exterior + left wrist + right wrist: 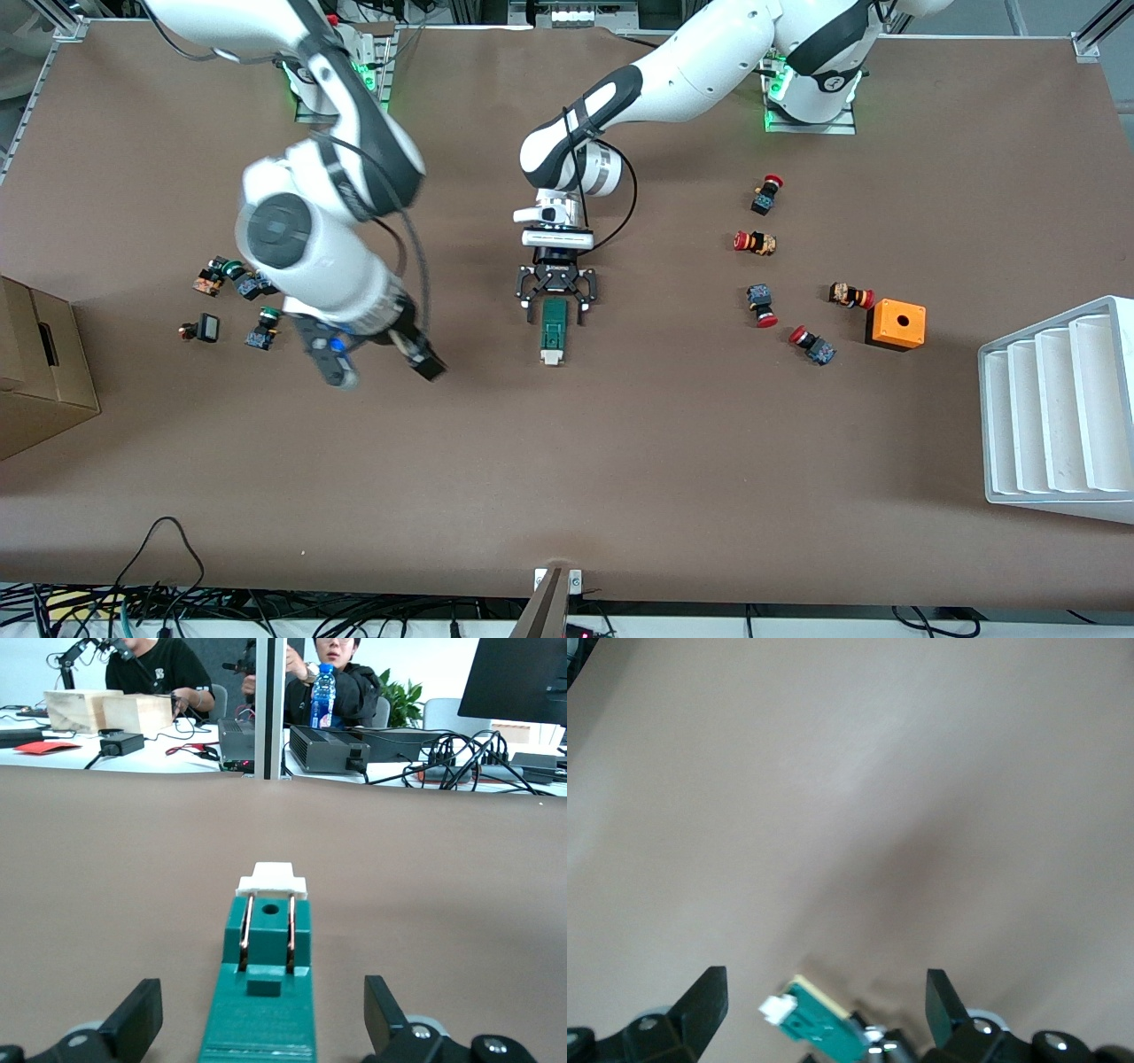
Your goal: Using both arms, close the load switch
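The load switch [554, 332] lies flat on the brown table near its middle, a dark-green block whose white tab [272, 879] points toward the front camera. My left gripper [556, 312] is low at the switch's end away from the tab. It stands open, its fingers [133, 1020] on either side of the green body [264, 992] with a gap on both sides. My right gripper [383, 365] hangs open in the air over bare table, toward the right arm's end from the switch. In the right wrist view the switch [819, 1023] shows between the right gripper's [826, 1003] fingers, farther off.
Several red-capped push buttons [756, 242] and an orange box with a hole [896, 323] lie toward the left arm's end, with a white ribbed rack [1054, 412] at that table edge. Green-capped buttons [232, 270] and a cardboard box [40, 368] sit at the right arm's end.
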### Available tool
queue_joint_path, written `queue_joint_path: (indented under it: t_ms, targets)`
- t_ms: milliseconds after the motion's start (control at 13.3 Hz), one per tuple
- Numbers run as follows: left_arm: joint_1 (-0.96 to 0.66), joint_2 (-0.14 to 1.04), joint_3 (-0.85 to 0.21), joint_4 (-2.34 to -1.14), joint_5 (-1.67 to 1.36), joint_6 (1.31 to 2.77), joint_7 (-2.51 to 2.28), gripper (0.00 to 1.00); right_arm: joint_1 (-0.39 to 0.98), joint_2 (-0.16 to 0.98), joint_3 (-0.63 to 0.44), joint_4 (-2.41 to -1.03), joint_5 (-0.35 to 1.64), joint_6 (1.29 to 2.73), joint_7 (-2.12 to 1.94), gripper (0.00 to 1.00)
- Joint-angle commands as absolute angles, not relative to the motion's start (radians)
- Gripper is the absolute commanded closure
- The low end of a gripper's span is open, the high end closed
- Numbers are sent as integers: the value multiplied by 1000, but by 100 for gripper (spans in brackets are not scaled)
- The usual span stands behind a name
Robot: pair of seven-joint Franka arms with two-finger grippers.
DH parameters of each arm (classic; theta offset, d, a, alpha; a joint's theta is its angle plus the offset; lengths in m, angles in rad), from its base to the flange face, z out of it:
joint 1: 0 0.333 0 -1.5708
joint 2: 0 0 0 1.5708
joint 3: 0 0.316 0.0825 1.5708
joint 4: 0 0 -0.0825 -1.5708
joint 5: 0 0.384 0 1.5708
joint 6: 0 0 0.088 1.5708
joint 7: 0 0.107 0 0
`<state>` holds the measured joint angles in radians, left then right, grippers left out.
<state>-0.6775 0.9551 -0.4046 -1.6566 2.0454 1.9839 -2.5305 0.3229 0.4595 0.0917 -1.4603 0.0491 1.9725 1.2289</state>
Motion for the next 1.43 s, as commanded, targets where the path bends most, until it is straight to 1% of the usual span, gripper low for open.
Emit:
queue_joint_path:
  t_ms: [0, 225, 375, 600, 675, 900, 1050, 1200, 1350]
  targets:
    - [-669, 873, -472, -1667, 1913, 2002, -2444, 0, 227, 315, 112, -1555, 80, 1851, 986, 1]
    - [-663, 792, -525, -1661, 1740, 2000, -2297, 0, 118, 200, 112, -1600, 84, 1725, 682, 1]
    - [-644, 738, -557, -1654, 1617, 2002, -2170, 0, 56, 126, 110, -1647, 84, 1692, 503, 1]
    - [-569, 661, -676, -1620, 1395, 1996, -1932, 0, -20, 25, 104, -1719, 78, 1661, 229, 1]
    - [-548, 649, -702, -1591, 1322, 1993, -1855, 0, -37, 9, 100, -1726, 69, 1655, 156, 1]
    - [-535, 644, -709, -1499, 1131, 1985, -1699, 0, -66, -15, 71, -1727, 61, 1654, -47, 1]
    - [-522, 643, -712, -1450, 1036, 1927, -1611, 0, -77, -23, 52, -1726, 60, 1661, -135, 1]
    - [-497, 628, -721, -1375, 909, 1869, -1484, 0, -77, -31, 49, -1726, 34, 1655, -163, 1]
    - [-430, 600, -719, -1318, 743, 1841, -1332, 0, -77, -32, 48, -1727, 38, 1654, -169, 1]
